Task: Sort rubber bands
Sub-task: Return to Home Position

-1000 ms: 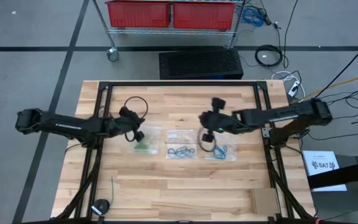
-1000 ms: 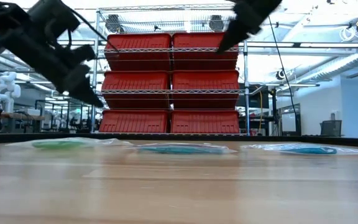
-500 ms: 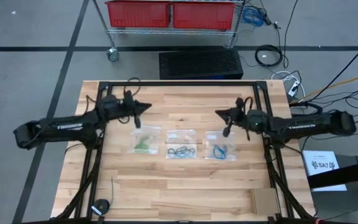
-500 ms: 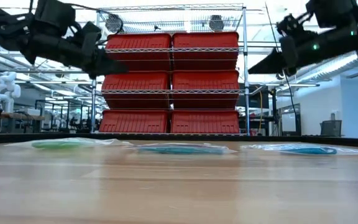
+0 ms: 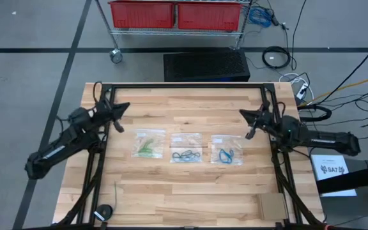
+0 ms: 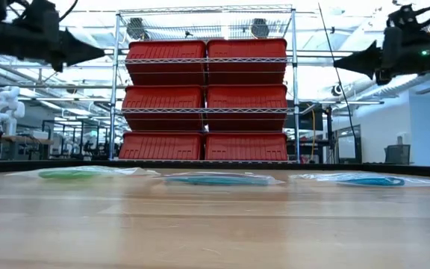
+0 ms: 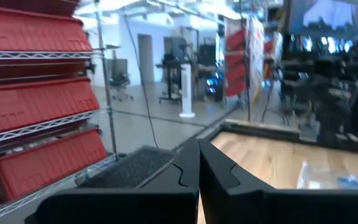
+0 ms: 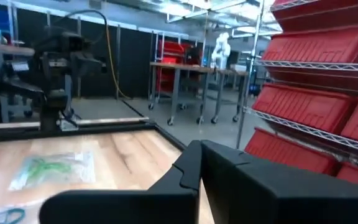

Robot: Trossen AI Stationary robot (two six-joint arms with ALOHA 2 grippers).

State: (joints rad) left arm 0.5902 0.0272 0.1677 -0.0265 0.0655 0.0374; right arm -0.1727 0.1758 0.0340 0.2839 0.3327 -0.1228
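Three clear zip bags lie flat in a row at mid-table. The left one holds light green rubber bands (image 5: 147, 146) (image 8: 53, 167), the middle one dark teal bands (image 5: 186, 154) (image 6: 215, 179), the right one bright blue bands (image 5: 227, 154) (image 6: 368, 180). My left gripper (image 5: 124, 106) (image 7: 198, 157) hangs shut and level above the table's far left part, apart from the bags. My right gripper (image 5: 243, 114) (image 8: 201, 155) hangs shut and level above the table's right part, pointing toward the left, also clear of the bags.
A black frame rail (image 5: 184, 85) runs along the table's far edge and down both sides. A wire rack with red bins (image 6: 204, 101) stands beyond the far edge. A black round object (image 5: 104, 211) and a cardboard piece (image 5: 273, 206) lie near the front edge.
Both grippers have drawn back from over the bags, the left toward the table's far left, the right toward the right edge. Each has tipped from pointing down to pointing level. Both have stayed shut. The bags have not moved.
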